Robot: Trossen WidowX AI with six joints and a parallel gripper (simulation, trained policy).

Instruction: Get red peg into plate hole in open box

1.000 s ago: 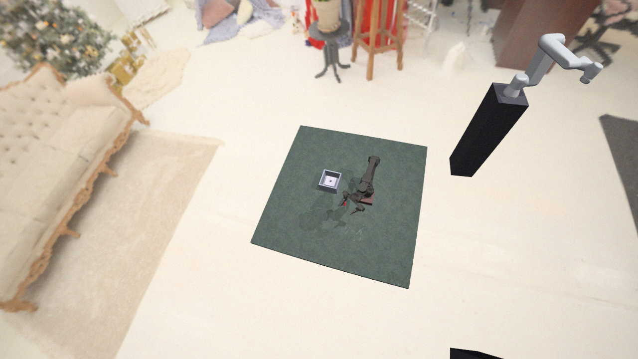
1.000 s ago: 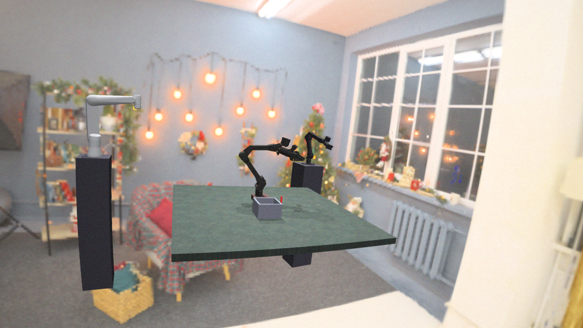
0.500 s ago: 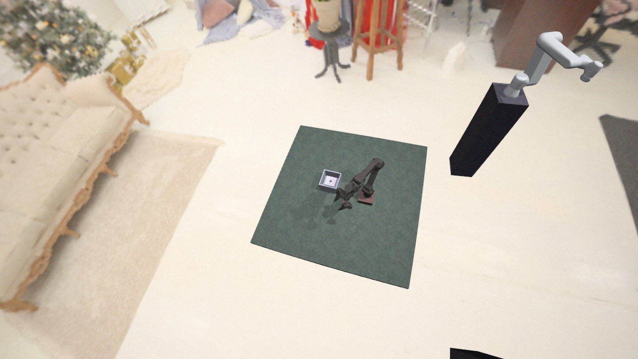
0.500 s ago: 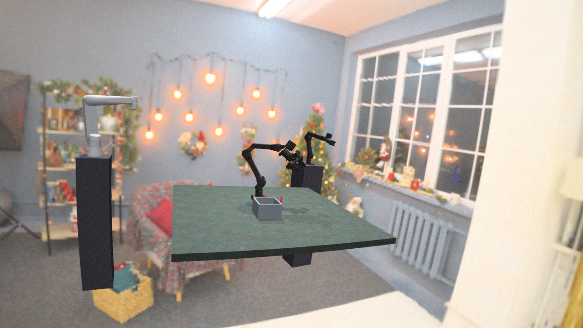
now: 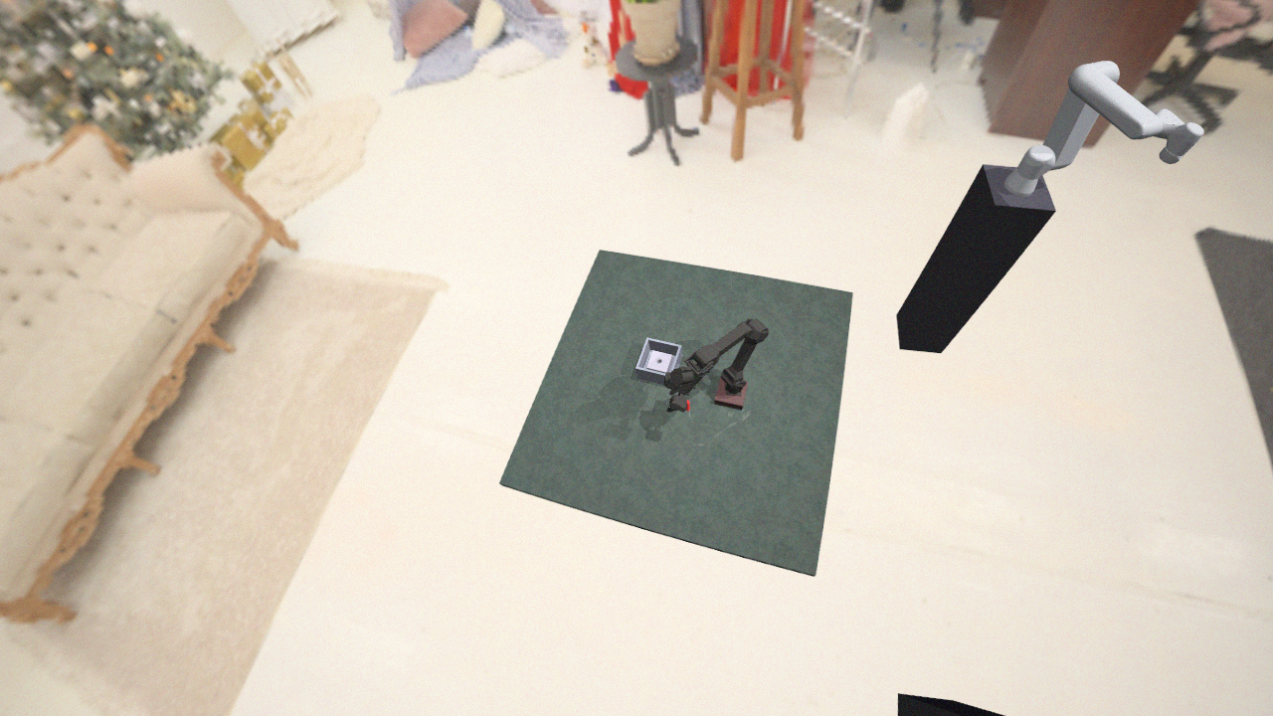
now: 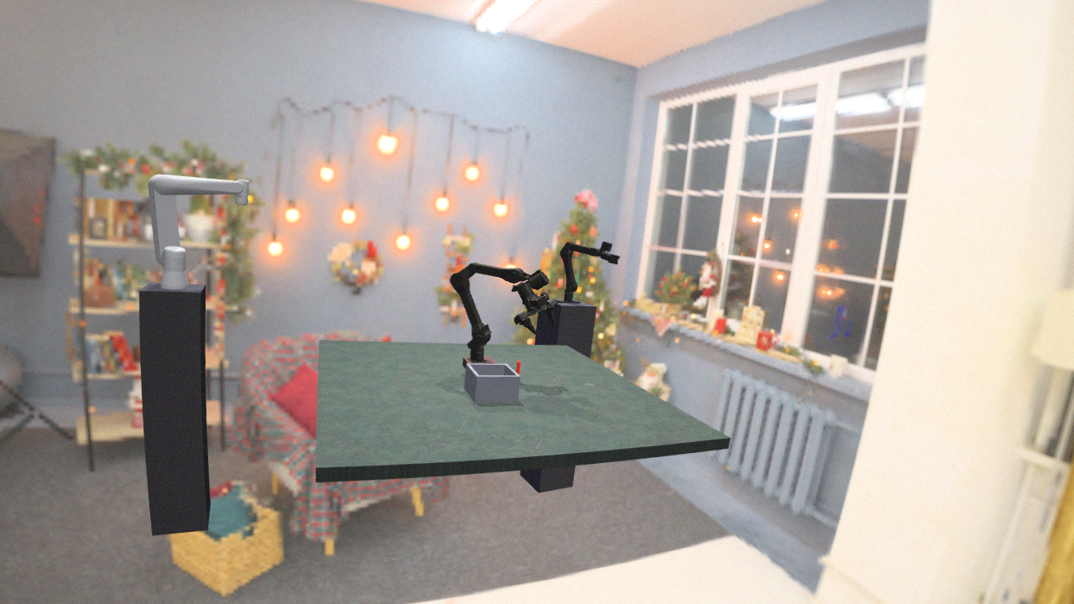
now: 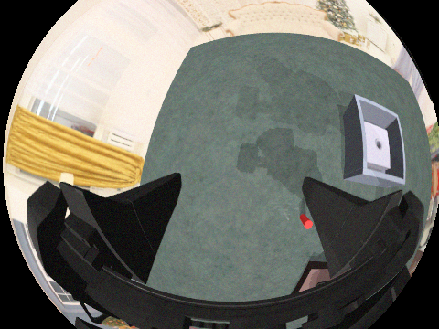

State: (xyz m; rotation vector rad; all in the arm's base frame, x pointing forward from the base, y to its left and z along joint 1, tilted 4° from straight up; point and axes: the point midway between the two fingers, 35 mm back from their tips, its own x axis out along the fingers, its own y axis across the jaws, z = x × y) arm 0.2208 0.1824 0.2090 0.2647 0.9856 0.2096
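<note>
From the top: reaches with the black arm [image 5: 717,349] [image 6: 466,300] out over the green table [image 5: 712,471] [image 6: 420,435] [image 7: 219,256], jaws of the gripper [image 5: 673,400] [image 6: 544,328] [image 7: 245,182] close beside the red peg [image 5: 687,406] [image 6: 518,367] [image 7: 306,222] as seen from above; leaves in sight, inside the open box [image 5: 652,377] [image 6: 495,387] [image 7: 356,146], the pale plate [image 5: 652,363] [image 7: 374,157] with its hole [image 5: 659,360] [image 7: 379,144] unfilled

From the exterior: holds the jaws raised well above the table, tilted downward, spread and gripping nothing; shows the peg upright on the table, outside the box, partly hidden behind its corner

From the wrist: looks down past the widely parted jaws to the peg below, near the inner edge of the finger on the box's side of the picture; shows the box beyond that finger, apart from the peg, with the plate at its bottom

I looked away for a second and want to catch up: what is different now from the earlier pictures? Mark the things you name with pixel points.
The arm's gripper [image 5: 674,398] [image 6: 537,327] [image 7: 245,182] has swung down from a more level pose to point toward the table. Nothing was taken hold of or let go. The red peg [image 5: 687,406] [image 6: 518,367] [image 7: 306,221] and open box [image 5: 642,373] [image 6: 492,387] [image 7: 355,146] stayed put.
</note>
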